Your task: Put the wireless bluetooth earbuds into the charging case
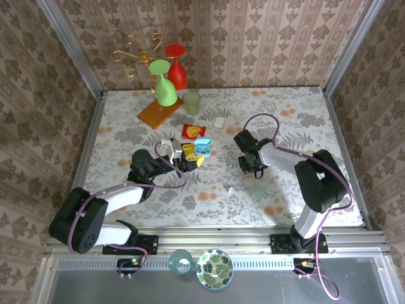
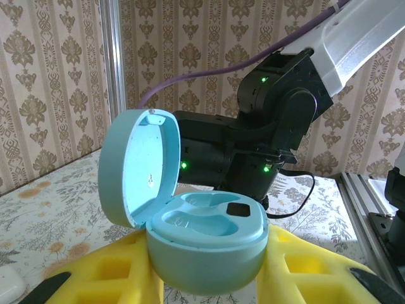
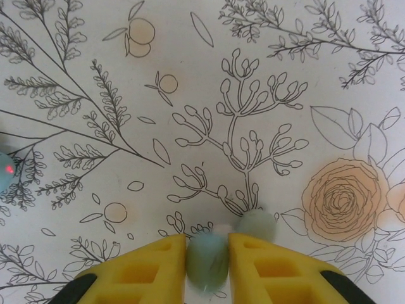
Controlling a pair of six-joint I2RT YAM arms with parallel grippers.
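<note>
The right gripper (image 3: 207, 252) has its yellow foam-padded fingers (image 3: 145, 271) drawn almost together on a tiny pale blue-white plastic earbud (image 3: 207, 265), pinched low over the floral-printed tabletop (image 3: 285, 95). The bud is blurred, so I cannot tell how it is turned in the grip. A pale blur (image 3: 256, 223) sits just beside the right-hand pad; it may or may not be part of the same bud. Another small pale bud (image 3: 5, 172), showing a red light, lies on the table at the left edge of the right wrist view.

Further left in the scene, the left gripper (image 2: 205, 282) is clamped on the lower half of the light blue oval pebble-shaped plastic charging case (image 2: 205, 250). The lid (image 2: 142, 168) is swung up and open, and both moulded sockets (image 2: 190, 218) look empty.

The step in hand appears to be carrying the pinched bud across to the case. It would go best with these points:

- **Lift:** raise the bud straight off the table before travelling left, so it does not drag or twist in the soft pads.
- **Approach:** come in from above, on the side away from the raised lid, so the fingers do not knock it.
- **Alignment:** match the bud's shape to one socket before descending.
- **Release:** lower slowly and open only once the bud sits down into the recess.
- **Left arm:** hold the case level and firm throughout.

The main risk is the small bud rotating in the grip and landing askew.
</note>
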